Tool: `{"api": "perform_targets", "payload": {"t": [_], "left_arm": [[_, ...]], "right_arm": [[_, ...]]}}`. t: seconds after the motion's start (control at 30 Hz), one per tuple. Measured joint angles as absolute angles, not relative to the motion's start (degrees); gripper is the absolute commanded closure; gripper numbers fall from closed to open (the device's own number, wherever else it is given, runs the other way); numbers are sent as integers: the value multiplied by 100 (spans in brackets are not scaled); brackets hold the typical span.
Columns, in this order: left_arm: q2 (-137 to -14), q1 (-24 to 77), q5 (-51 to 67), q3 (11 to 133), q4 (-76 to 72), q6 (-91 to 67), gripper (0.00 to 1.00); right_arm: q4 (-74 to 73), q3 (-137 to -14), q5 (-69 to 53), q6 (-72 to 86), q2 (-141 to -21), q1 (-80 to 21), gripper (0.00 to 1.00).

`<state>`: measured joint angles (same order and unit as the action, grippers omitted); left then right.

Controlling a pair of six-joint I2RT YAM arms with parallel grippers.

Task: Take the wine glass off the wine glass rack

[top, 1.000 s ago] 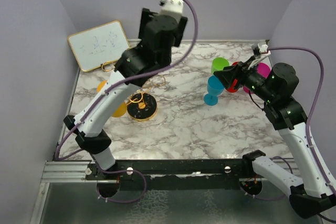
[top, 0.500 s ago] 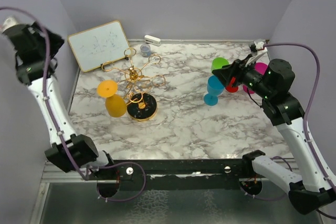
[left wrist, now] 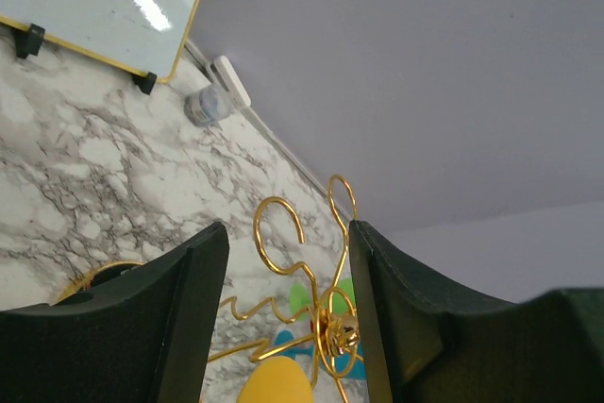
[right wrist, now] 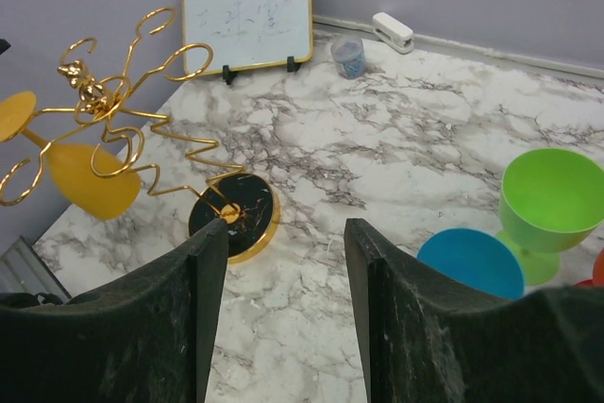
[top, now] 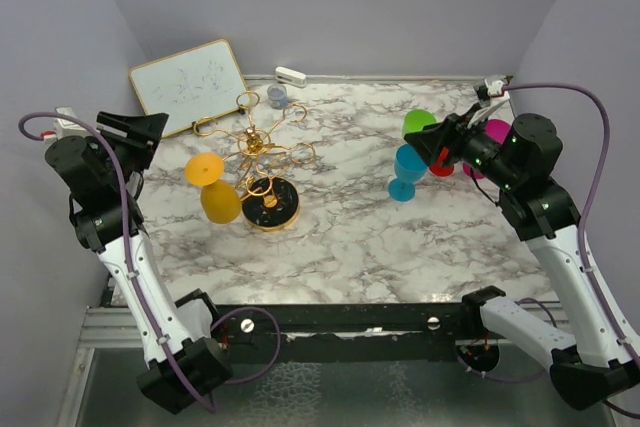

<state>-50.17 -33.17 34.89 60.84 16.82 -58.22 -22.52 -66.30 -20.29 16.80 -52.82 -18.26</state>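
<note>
The wine glass rack [top: 262, 143] stands on the left half of the table [top: 340, 242], about halfway between the near edge and the far edge. Its gold wire arms spread out from the middle post, and its round black base [top: 270, 203] sits flat on the table. One yellow wine glass [top: 219, 202] hangs on the side of the rack that faces the left edge. It is tilted, with its flat foot up in the wire loops and its bowl down low, just beside the black base.

The left gripper [top: 148, 133] hangs over the left edge of the table and points at the rack, well apart from it. Its jaws are partly open and hold nothing.

The right gripper [top: 418, 139] is near the right edge, just beside a blue glass [top: 405, 169] and a green glass [top: 418, 124]. Its jaws are partly open too, and they hold nothing. A pink glass [top: 498, 131] stands behind that arm.

A whiteboard [top: 188, 85] leans at the far left corner. A small cup [top: 277, 96] and a small white thing [top: 291, 76] sit by the far edge.
</note>
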Motion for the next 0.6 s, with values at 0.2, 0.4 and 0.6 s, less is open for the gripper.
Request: {"api": "perform_targets", "payload": {"t": [0.2, 0.4, 0.6], "left_arm": [[-5039, -2801, 3509, 6215, 1977, -5590, 50], [-5002, -2545, 3395, 6233, 2471, -5146, 56], [-4884, -2497, 3059, 6154, 2976, -4744, 56]], "right_arm": [[-2193, -6455, -2025, 1671, -5218, -1826, 48], [-2163, -6364, -2025, 1669, -5290, -1826, 48], [-2049, -6361, -2047, 1671, -5415, -1826, 48]]}}
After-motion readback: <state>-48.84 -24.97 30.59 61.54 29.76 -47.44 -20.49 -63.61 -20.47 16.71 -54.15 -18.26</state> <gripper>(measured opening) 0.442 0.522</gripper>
